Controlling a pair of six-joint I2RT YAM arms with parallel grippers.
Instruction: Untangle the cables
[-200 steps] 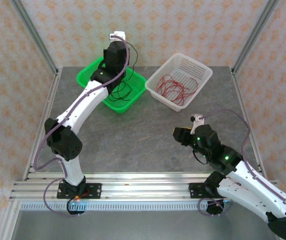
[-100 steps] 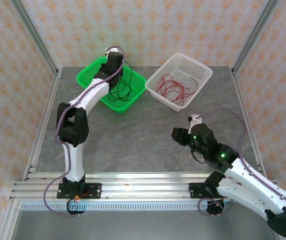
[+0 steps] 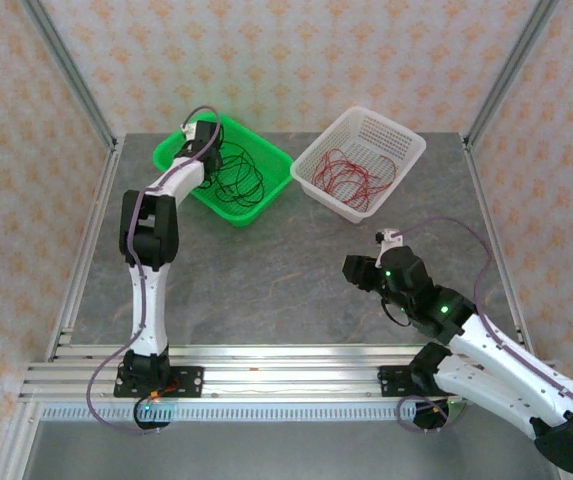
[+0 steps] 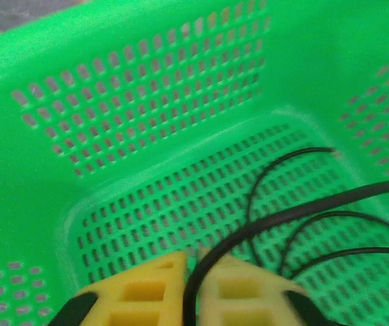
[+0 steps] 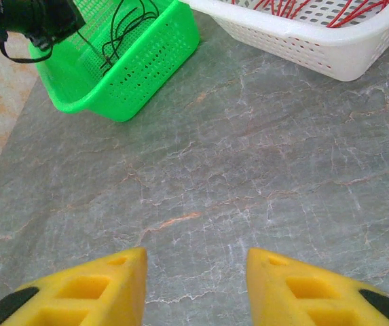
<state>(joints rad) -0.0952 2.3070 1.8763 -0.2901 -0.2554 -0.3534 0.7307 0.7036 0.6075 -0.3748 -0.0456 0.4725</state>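
Thin black cables (image 3: 238,172) lie coiled in the green basket (image 3: 169,152) at the back left. Red cables (image 3: 351,172) lie in the white basket (image 3: 409,137) to its right. My left gripper (image 3: 204,134) reaches down into the green basket's back left corner. In the left wrist view its yellow fingers (image 4: 146,285) stand almost together, and one black cable (image 4: 296,210) runs through the narrow gap at the left gripper (image 4: 193,255). My right gripper (image 3: 351,268) hovers over bare table at the front right; its jaws stand open and empty (image 5: 196,255).
The grey stone table (image 3: 286,270) spreads between the baskets and the arm bases. The right wrist view has the green basket (image 5: 146,61), the white basket (image 5: 303,41) with red cables (image 5: 343,10), and the left arm's wrist (image 5: 31,17). Metal frame posts stand at the corners.
My left arm has drawn in and swung its gripper left and down into the green basket's back corner, uncovering the black cables. The right arm has barely moved.
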